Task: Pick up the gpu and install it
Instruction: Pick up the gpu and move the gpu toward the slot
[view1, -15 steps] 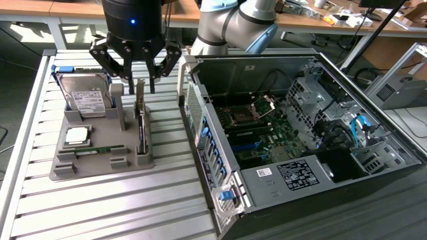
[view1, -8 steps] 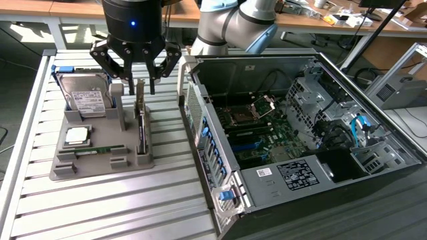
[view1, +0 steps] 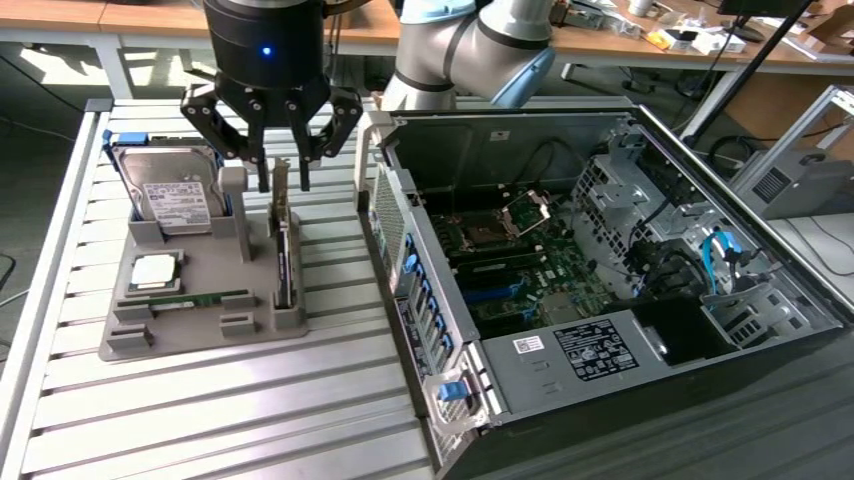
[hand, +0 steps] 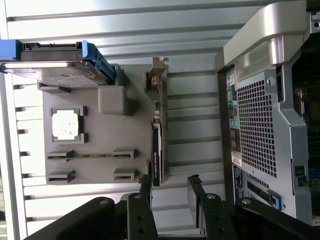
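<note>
**Fingers (view1: 306, 160) spread over the gpu (view1: 283, 245), nothing held**

Your fingers hang wide apart and empty above the grey holder (view1: 200, 325), over the side of it that faces the open computer case (view1: 414, 270). The gpu stands on its long edge in the slot along that same side of the holder, untouched. In the wrist view the gpu (hand: 156, 145) runs roughly in line with the gap between the two nearest fingers (hand: 196, 190).

Watch for these. The gpu is thin and upright, so a descent slightly off its line would likely land a fingertip on its top edge rather than beside it, and could tip or chip it. An off-centre hold may let it swing as it leaves the slot. The case wall is well clear of the holder on that side, leaving ample room for a wide finger.

The holder also carries a hard drive (view1: 176, 195) propped at the end farthest from the fingers. A processor (view1: 154, 270) sits in a square pocket at the holder's middle, and a green memory stick (view1: 200, 298) lies in clips toward the opposite end. The holder rests on the slatted desk (view1: 267, 400).
</note>
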